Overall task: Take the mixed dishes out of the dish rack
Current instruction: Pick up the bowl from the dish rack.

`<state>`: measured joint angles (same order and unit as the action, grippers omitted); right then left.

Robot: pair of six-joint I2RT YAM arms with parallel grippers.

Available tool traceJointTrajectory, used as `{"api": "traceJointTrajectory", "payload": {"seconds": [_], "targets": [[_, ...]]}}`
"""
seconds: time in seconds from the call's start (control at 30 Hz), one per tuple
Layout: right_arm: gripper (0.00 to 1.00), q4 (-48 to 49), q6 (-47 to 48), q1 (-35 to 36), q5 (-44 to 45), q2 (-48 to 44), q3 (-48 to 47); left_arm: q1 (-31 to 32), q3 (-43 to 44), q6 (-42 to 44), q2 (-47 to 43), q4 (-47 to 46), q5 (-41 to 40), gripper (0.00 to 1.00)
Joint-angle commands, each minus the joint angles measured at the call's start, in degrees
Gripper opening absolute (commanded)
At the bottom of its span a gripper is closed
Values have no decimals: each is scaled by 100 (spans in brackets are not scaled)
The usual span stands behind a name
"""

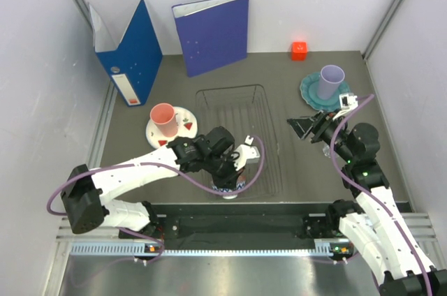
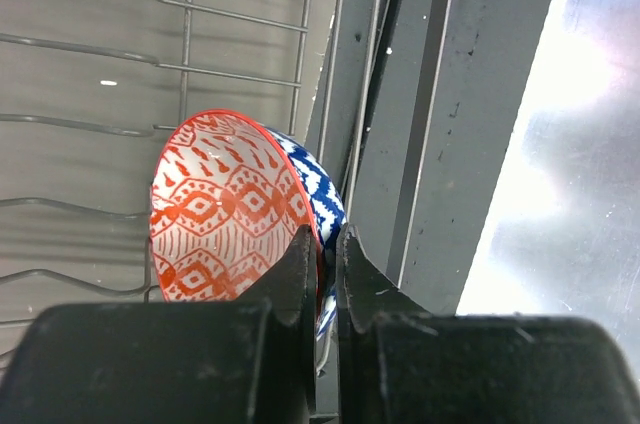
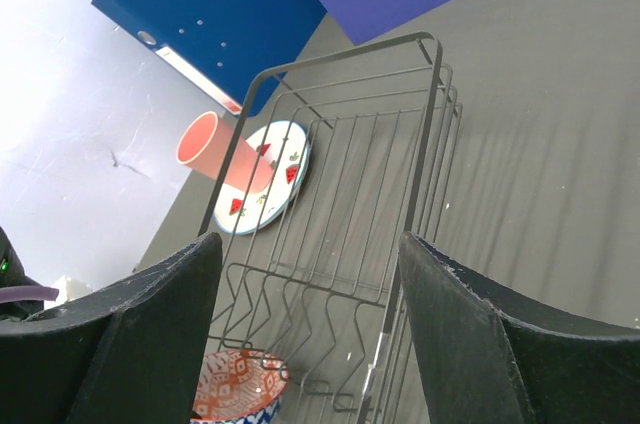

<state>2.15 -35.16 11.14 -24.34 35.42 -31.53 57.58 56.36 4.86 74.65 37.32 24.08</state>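
The black wire dish rack (image 1: 237,125) lies mid-table. The small blue-white bowl with reddish inside (image 1: 229,188) sits at its near end, tilted. My left gripper (image 1: 234,172) is shut on the bowl's rim; the left wrist view shows the jaws (image 2: 328,239) pinching the rim of the bowl (image 2: 225,209). The pink cup (image 1: 164,119) stands on the white plate (image 1: 185,123) left of the rack. The lavender cup (image 1: 330,81) stands on the teal plate (image 1: 311,93) at the right. My right gripper (image 1: 302,128) is open and empty, right of the rack. The glass tumbler is partly hidden by the right arm.
Two blue binders (image 1: 133,52) (image 1: 213,31) stand at the back. A small red cube (image 1: 299,49) sits at the back right. The right wrist view shows the rack (image 3: 350,204), bowl (image 3: 238,389), pink cup (image 3: 215,149) and white plate (image 3: 290,159).
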Motion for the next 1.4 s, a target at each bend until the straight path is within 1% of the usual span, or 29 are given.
{"api": "traceJointTrajectory", "payload": {"seconds": [0.0,0.3,0.47,0.7,0.83,1.03,1.13,1.23,1.27,1.3,1.37], "targets": [[71,268,9,64,-45,0,-90,-19,200,480,-30,-102,-562,0],[71,303,-44,64,-10,-9,-38,-19,499,533,137,-93,-913,0],[70,294,-44,64,-1,-18,-29,-36,762,639,181,-102,-966,0],[70,321,-79,64,8,-26,-2,-203,1202,797,243,74,-773,0],[70,330,-97,64,-1,-53,15,-326,1377,832,234,91,-466,0],[70,295,-105,64,17,-123,-29,-362,1527,797,164,82,-518,0],[70,242,-140,64,104,-167,-125,-362,1589,675,15,-84,-728,0],[68,-152,-106,73,315,-1,-441,-344,1484,586,-152,-576,-1430,0],[67,-606,8,90,411,104,-746,-335,1492,586,-135,-629,-1589,0],[67,-915,87,99,630,201,-932,-335,1518,595,-118,-699,-1964,0],[66,-1573,263,143,789,518,-1432,-266,1597,709,40,-735,-2283,0]]}}
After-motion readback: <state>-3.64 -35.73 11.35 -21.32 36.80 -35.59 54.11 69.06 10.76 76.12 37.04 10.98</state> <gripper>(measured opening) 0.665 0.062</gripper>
